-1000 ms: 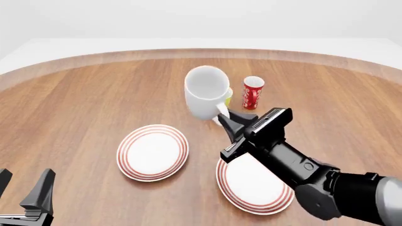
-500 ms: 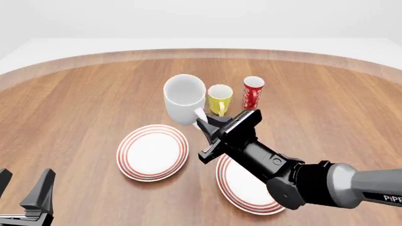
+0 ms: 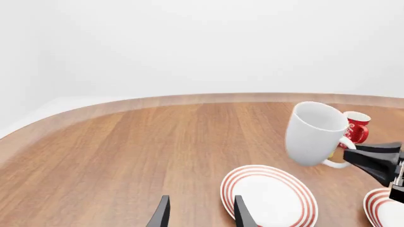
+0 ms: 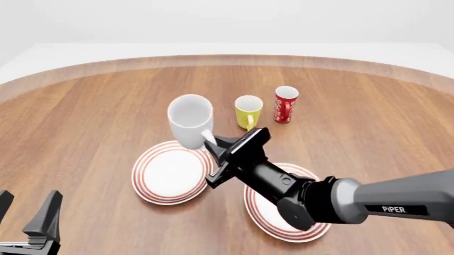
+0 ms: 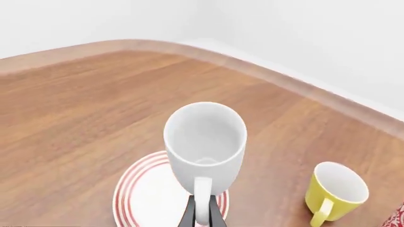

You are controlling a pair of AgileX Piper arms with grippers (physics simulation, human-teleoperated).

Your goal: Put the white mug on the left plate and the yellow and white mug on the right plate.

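Left gripper sits near-left, fingers spread, nothing in it. Left plate lies bare on the table. Right gripper pinches the white mug by its handle, above the plate's far edge. Yellow and white mug stands farther right, beside a red cup; right plate lies near, under the arm.
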